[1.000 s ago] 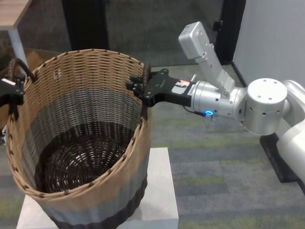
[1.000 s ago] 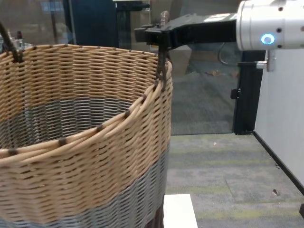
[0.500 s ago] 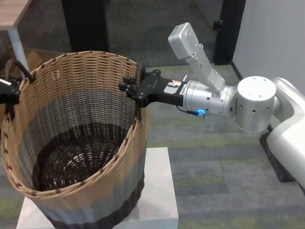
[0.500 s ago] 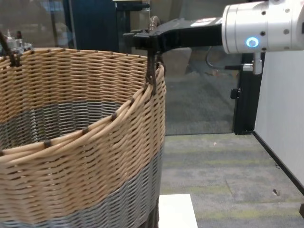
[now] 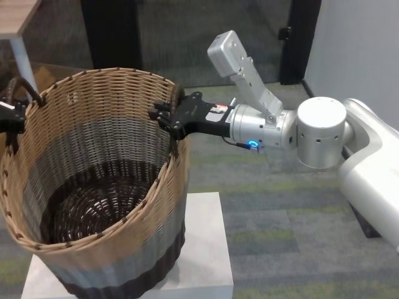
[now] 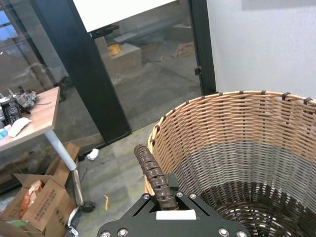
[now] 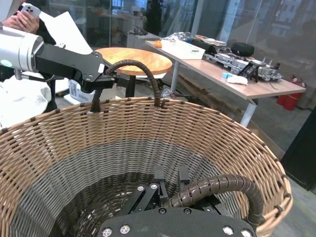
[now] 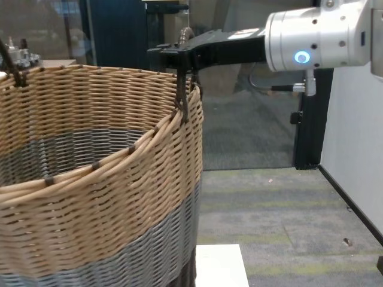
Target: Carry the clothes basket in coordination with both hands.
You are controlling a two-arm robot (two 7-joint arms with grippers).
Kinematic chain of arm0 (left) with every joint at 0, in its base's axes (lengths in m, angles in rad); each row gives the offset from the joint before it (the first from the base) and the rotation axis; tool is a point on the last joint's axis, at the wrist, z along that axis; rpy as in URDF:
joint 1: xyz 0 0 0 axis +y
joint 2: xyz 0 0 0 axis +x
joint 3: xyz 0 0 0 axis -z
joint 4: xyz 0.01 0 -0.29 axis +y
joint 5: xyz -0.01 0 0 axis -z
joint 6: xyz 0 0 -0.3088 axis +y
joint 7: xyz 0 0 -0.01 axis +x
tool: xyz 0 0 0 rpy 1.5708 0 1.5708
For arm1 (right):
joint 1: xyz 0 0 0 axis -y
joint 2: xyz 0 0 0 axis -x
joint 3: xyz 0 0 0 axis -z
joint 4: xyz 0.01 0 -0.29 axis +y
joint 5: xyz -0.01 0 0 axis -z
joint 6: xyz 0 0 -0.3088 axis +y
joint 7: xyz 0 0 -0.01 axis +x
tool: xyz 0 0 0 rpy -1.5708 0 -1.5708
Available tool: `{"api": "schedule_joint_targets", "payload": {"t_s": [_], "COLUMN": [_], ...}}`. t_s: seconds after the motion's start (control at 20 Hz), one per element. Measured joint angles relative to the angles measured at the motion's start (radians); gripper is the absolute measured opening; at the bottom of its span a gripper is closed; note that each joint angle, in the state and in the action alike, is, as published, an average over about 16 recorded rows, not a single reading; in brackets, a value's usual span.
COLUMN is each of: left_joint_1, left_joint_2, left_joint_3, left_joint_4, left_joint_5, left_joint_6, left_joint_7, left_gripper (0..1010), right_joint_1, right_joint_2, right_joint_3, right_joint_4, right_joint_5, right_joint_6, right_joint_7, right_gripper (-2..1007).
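Note:
The clothes basket (image 5: 93, 156), round wicker banded tan over grey over dark brown, fills the left of the head view and stands tilted over a white pedestal. My right gripper (image 5: 167, 116) is shut on the dark wrapped handle (image 8: 182, 98) at the basket's right rim. That handle (image 7: 217, 190) curves across the black jaws in the right wrist view. At the far left edge my left gripper (image 5: 11, 118) is shut on the other handle (image 6: 153, 175), seen across the basket as the left gripper (image 7: 96, 74). The basket is empty inside.
The white pedestal (image 5: 209, 249) sits under the basket on grey-green carpet. A wooden table (image 5: 15, 18) stands at the back left, with cardboard boxes (image 6: 34, 207) on the floor near it. A dark pillar (image 5: 112, 31) and a pale wall (image 5: 355, 43) lie behind.
My right arm has swung left with its handle, and the basket has shifted left with it. Both grippers have kept hold of their handles.

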Motion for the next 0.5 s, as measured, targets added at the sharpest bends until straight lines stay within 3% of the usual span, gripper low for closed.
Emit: {"api": "schedule_joint_targets", "payload": {"t_s": [0.5], "left_joint_1": [-0.036], "left_joint_2": [-0.021], "left_joint_3": [0.028], "left_joint_4": [0.087], "left_joint_5": [0.010], "left_joint_6": [-0.031], "left_joint_7": [-0.020], "left_gripper": [1], "right_joint_1": [0.046], "right_joint_2": [-0.056], "right_joint_3": [-0.016], "right_joint_4": [0.130], "right_joint_5": [-0.036], "right_joint_6": [-0.029], "right_joint_7": [0.015], "right_gripper": [171]}}
